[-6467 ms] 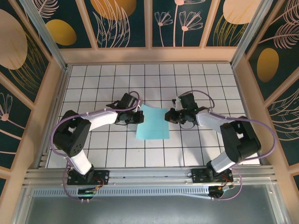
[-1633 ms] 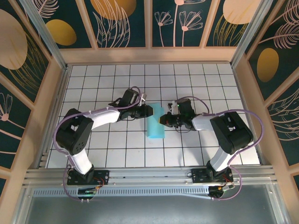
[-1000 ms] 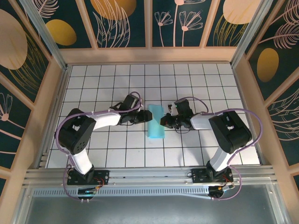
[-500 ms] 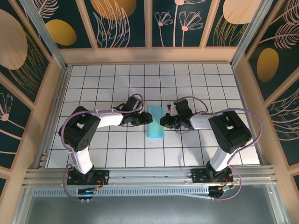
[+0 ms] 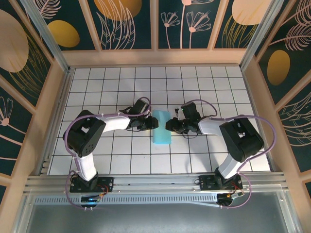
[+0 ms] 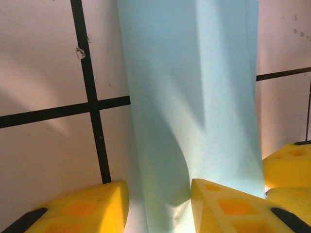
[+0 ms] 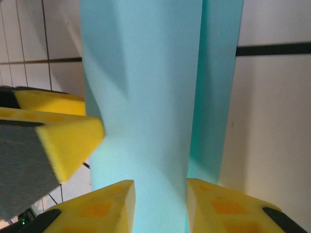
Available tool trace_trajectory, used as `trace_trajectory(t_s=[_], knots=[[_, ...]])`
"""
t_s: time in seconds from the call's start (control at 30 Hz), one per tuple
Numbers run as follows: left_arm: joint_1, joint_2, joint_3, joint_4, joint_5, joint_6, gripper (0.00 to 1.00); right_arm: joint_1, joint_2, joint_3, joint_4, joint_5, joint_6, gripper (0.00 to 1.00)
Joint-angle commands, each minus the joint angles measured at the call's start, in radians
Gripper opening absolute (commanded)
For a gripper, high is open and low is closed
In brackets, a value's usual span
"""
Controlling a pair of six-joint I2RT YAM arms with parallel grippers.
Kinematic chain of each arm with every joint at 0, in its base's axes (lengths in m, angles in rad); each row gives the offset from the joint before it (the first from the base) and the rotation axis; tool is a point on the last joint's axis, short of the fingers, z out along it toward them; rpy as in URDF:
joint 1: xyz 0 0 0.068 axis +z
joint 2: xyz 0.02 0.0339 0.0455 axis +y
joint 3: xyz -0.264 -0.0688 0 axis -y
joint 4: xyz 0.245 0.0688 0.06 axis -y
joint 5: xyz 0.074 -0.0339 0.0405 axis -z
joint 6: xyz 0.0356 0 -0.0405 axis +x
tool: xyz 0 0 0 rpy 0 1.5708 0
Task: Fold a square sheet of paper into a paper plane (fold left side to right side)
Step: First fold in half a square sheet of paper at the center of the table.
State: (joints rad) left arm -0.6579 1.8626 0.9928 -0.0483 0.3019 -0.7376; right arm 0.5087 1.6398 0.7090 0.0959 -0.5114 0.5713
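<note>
The square sheet of paper point(image 5: 162, 127), light turquoise, lies folded into a strip one tile wide at the middle of the tiled floor. My left gripper point(image 5: 151, 123) is at the strip's left edge. In the left wrist view its jaws point(image 6: 158, 208) stand apart, with the raised fold of the paper point(image 6: 194, 97) between them and the right finger point(image 6: 233, 208) touching it. My right gripper point(image 5: 170, 125) faces it from the right edge. Its jaws point(image 7: 158, 208) are open astride the paper's point(image 7: 146, 87) upper layer, gripping nothing. The two grippers' fingertips are close together over the strip.
White tiled floor point(image 5: 121, 155) with black lines stretches around the strip. Wooden walls point(image 5: 155, 57) fence it at the back and both sides. A metal rail point(image 5: 155, 182) carries both arm bases at the near edge.
My right gripper, shut on the paper's edge a second ago, has opened. The left gripper's jaws have widened, and the left arm has shifted slightly towards the strip.
</note>
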Motion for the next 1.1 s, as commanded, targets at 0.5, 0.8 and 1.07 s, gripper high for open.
trace_trajectory(t_s=[0.5,0.8,1.07], knots=[[-0.051,0.153,0.059,-0.075,-0.035,0.075,0.42,-0.093,-0.232,0.015,-0.185,0.156,-0.067,0.46],[-0.056,0.18,0.097,-0.1,-0.026,0.084,0.45,-0.162,-0.294,-0.021,-0.169,0.123,-0.059,0.49],[-0.063,0.2,0.115,-0.114,-0.007,0.087,0.47,-0.169,-0.286,-0.037,-0.174,0.131,-0.069,0.49]])
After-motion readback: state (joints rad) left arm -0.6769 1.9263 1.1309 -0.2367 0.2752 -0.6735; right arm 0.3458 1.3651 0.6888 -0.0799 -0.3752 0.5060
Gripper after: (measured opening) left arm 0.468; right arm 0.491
